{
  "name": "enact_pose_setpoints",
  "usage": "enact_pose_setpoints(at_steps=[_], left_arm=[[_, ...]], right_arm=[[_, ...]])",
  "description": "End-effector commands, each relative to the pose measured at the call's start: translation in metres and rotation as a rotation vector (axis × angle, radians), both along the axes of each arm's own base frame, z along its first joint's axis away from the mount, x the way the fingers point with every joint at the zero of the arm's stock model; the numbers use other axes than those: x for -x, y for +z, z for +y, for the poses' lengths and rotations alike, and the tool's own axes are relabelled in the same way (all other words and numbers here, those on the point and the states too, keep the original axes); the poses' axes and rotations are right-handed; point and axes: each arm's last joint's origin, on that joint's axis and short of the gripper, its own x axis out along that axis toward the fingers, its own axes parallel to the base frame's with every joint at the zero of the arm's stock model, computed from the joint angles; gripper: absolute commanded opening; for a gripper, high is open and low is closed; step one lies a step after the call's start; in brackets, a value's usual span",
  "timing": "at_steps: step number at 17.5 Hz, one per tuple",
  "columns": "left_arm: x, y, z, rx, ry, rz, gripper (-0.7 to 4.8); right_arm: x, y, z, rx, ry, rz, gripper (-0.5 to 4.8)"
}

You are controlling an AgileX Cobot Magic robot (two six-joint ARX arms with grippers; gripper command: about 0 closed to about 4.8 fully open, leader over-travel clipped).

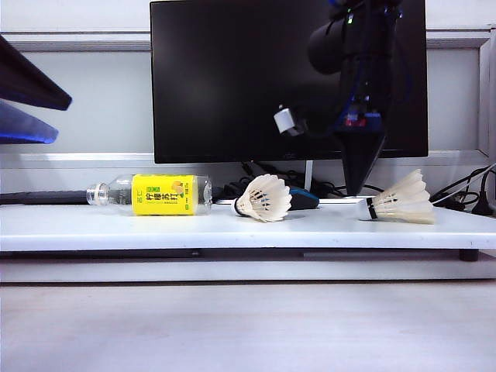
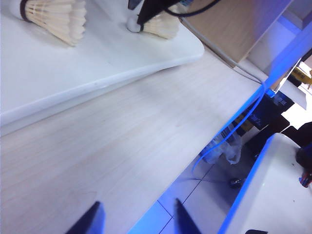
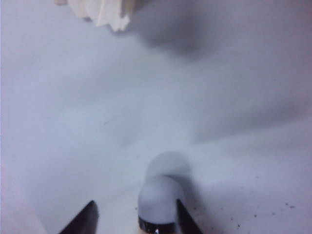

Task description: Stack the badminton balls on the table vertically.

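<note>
Right gripper [image 3: 134, 219]: jaws apart, just above the cork tip of the right shuttlecock [image 1: 397, 201], not yet clamped.
Left gripper [image 2: 134, 222]: part open, empty, parked over the wood-grain surface [image 2: 122, 146], off the table [image 1: 232, 229].
Other shuttlecock [image 1: 264, 198]: lying mid-table beside a bottle [image 1: 155, 194].
Risk: the rounded tip squirts out as the jaws close; feathers crush.

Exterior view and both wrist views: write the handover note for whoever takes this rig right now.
Right gripper: low over the white tabletop, jaws open just above the right white feather shuttlecock's cork tip, not closed.
Left gripper: open, empty, over the pale wood surface off the board.
Second white feather shuttlecock: lying mid-table near the yellow-labelled bottle.
Done: nothing stacked.
Left: grasp, lift, stack.
</note>
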Motion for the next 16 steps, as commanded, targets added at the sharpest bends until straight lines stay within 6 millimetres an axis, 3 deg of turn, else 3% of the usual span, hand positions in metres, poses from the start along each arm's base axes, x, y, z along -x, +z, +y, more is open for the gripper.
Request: enact_pose_setpoints(at_steps=[1, 9, 16], left_arm=[[0.000, 0.003, 0.000, 0.008, -0.008, -0.017, 1.92], [0.000, 0.003, 0.000, 0.009, -0.008, -0.017, 1.92], [0.000, 0.003, 0.000, 0.009, -0.008, -0.018, 1.92]], right_arm=[[-0.002, 0.000, -0.003, 0.027, -0.008, -0.014, 2.35], [-0.006, 0.000, -0.008, 0.016, -0.023, -0.028, 2.35], [-0.007, -0.020, -0.008, 0.038, -0.022, 0.022, 2.35]])
